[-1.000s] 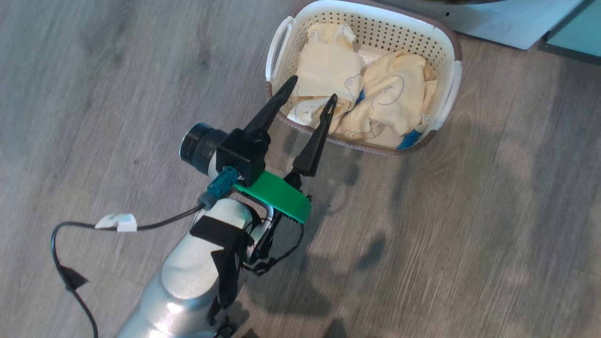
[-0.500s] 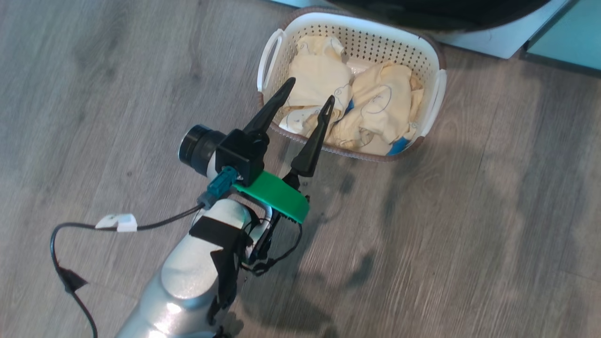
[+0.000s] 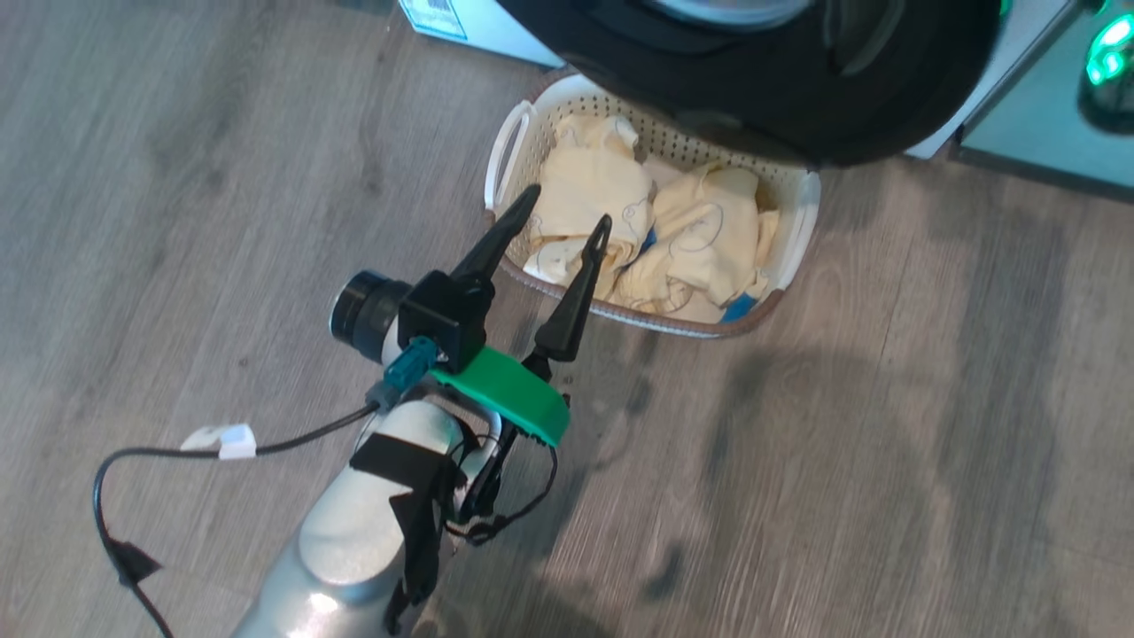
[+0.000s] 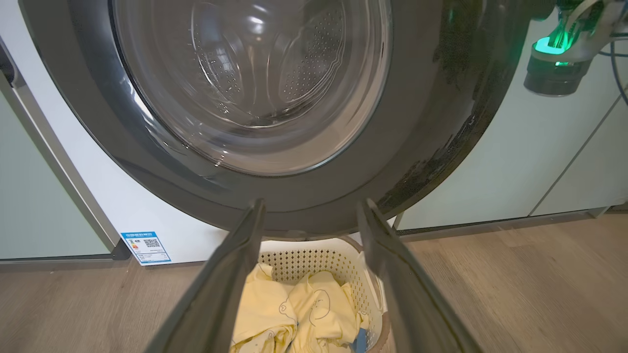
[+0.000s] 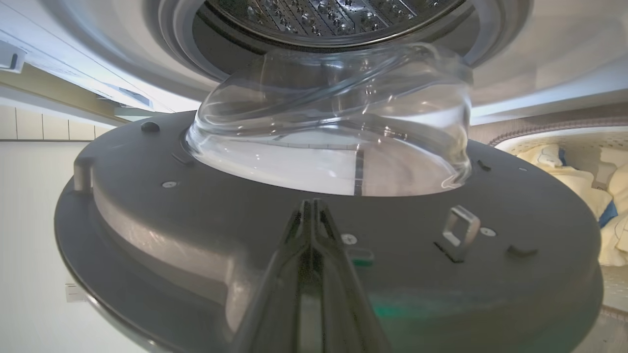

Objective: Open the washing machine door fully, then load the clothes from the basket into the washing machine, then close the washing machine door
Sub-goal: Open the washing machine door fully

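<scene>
My head camera is tilting upward during this last second, and the large round washing machine door (image 3: 753,89), glossy black plastic around a domed clear glass, is now covering the far edge of the small white perforated plastic basket (image 3: 802,230), which was bare before. I am judging that the door is swinging out but is not yet fully open, so loading is waiting. My right gripper (image 5: 311,203) is closed on nothing and is pointing at the door's matt grey inner face; I cannot tell whether it is touching. My left gripper (image 3: 568,206) is hovering open, with its long dark fingers pointing toward the basket. The soft, crumpled pale-yellow clothes (image 3: 700,230) are lying inside the basket, which is standing on the grey wood-grain floor (image 3: 886,443) just before the smooth white washing machine (image 4: 122,206).
</scene>
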